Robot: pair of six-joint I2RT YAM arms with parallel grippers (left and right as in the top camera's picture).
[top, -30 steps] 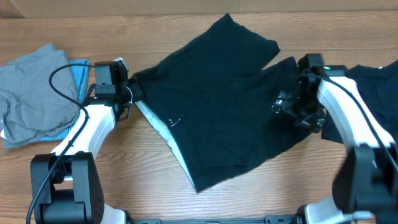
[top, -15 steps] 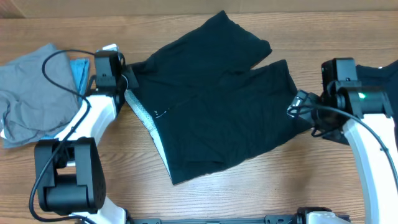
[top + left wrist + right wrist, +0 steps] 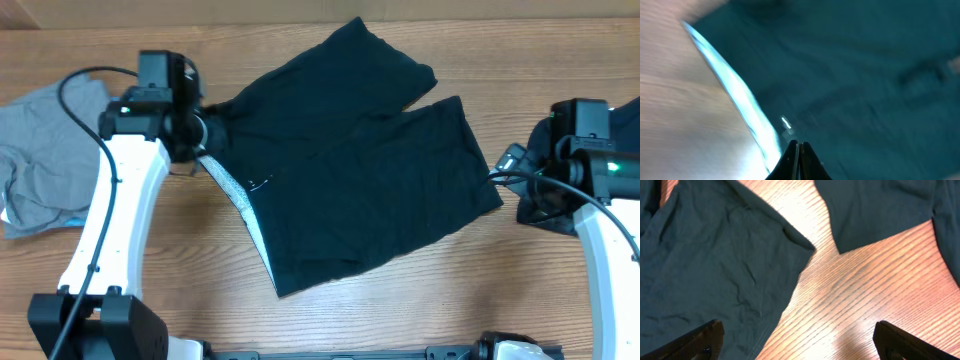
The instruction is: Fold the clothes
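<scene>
The black pants point(image 3: 350, 170) lie spread flat in the middle of the table, with the light inner waistband point(image 3: 240, 200) turned up along their left edge. My left gripper point(image 3: 205, 138) is above the waistband's upper left corner. In the left wrist view its jaws point(image 3: 798, 146) are shut, high above the black fabric point(image 3: 855, 75) beside the waistband, and no cloth shows between them. My right gripper point(image 3: 520, 188) is open over bare wood, right of the pants' leg. In the right wrist view its fingers point(image 3: 800, 342) are wide apart beside the leg hem point(image 3: 715, 270).
A crumpled grey garment point(image 3: 40, 150) lies at the far left, partly under the left arm. Another black garment point(image 3: 625, 115) lies at the far right behind the right arm and also shows in the right wrist view point(image 3: 875, 210). The table's surface is wood point(image 3: 480, 290).
The pants slid left and then stayed put. My right gripper drew back to the right. My left arm has risen by the waistband corner.
</scene>
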